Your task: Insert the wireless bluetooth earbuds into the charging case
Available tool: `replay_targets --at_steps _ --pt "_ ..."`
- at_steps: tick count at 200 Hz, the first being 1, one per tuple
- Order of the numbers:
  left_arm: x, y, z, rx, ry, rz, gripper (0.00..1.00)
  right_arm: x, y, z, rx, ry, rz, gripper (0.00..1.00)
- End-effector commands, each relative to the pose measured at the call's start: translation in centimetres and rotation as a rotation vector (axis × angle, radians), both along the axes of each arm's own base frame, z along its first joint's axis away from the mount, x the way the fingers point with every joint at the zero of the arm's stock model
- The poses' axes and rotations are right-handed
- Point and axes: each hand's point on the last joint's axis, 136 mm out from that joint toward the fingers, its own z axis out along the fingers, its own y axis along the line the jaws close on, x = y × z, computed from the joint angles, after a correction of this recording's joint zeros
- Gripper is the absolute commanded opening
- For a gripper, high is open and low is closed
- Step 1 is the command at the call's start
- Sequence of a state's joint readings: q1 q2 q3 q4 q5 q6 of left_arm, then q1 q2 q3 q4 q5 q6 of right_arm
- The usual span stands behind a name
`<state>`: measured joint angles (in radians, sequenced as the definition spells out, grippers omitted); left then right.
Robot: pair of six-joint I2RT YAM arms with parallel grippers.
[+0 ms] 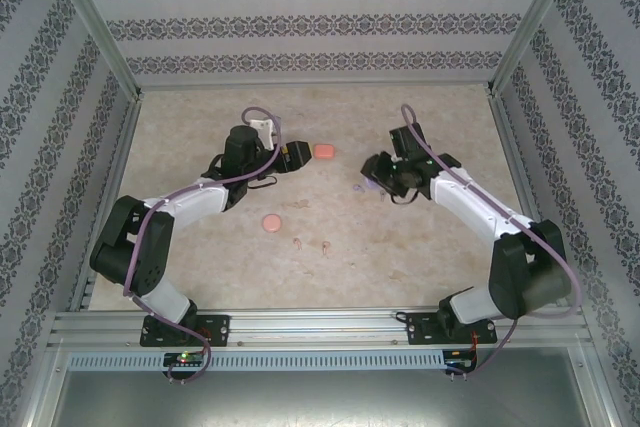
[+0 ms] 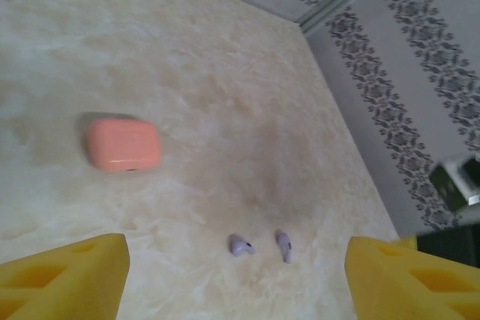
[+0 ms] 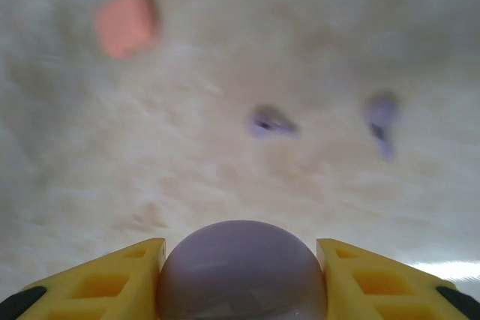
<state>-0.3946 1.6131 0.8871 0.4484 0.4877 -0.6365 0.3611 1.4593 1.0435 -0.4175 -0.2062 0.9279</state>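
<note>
From above: the left arm is folded at the left with its elbow near. Its forearm runs far and right, and the left claw (image 1: 292, 154) sits just left of the coral case (image 1: 323, 150). The right arm mirrors it, elbow out at the right and forearm angling far and left, with the right claw (image 1: 378, 179) low over the middle of the tabletop (image 1: 200, 127). Nearer the bases there's a round pink case (image 1: 271, 221). Just right of it lie 2 pale pink earbuds (image 1: 297, 242), side by side and apart, too small here to read which way they point.

On to the left wrist: fingers spread wide, nothing between them, claw up off the tabletop. The coral case lies flat on the left. The 2 purple earbuds (image 2: 241, 245) lie close together ahead of the claw. The left one is angled across the picture, and the right one's long axis runs roughly up and down it.

Right wrist now: the claw is clamped on a rounded purple case (image 3: 241, 271), a finger pressed to each side. Beyond it, blurred, are the same 2 purple earbuds, one lying crosswise and the other slanting, with the coral case far off to the left.
</note>
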Motion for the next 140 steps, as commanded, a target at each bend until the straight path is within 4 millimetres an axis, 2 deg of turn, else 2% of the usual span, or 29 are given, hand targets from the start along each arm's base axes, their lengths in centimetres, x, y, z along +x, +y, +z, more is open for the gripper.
replay_targets --at_steps 1,45,78,140 --pt "-0.4 -1.7 2.3 -0.059 -0.153 -0.054 0.75 3.6 2.2 3.3 0.123 -0.065 -0.12 0.39" --pt "-1.4 -3.0 2.3 -0.11 -0.223 -0.077 0.75 6.1 5.2 5.4 0.256 -0.075 -0.238 0.38" --pt "-1.3 -3.9 2.5 -0.148 -0.25 -0.082 0.72 6.6 6.5 6.5 0.308 -0.076 -0.293 0.38" --pt "-1.3 -5.5 3.1 -0.177 -0.276 -0.108 0.64 7.0 7.9 6.6 0.335 -0.062 -0.317 0.38"
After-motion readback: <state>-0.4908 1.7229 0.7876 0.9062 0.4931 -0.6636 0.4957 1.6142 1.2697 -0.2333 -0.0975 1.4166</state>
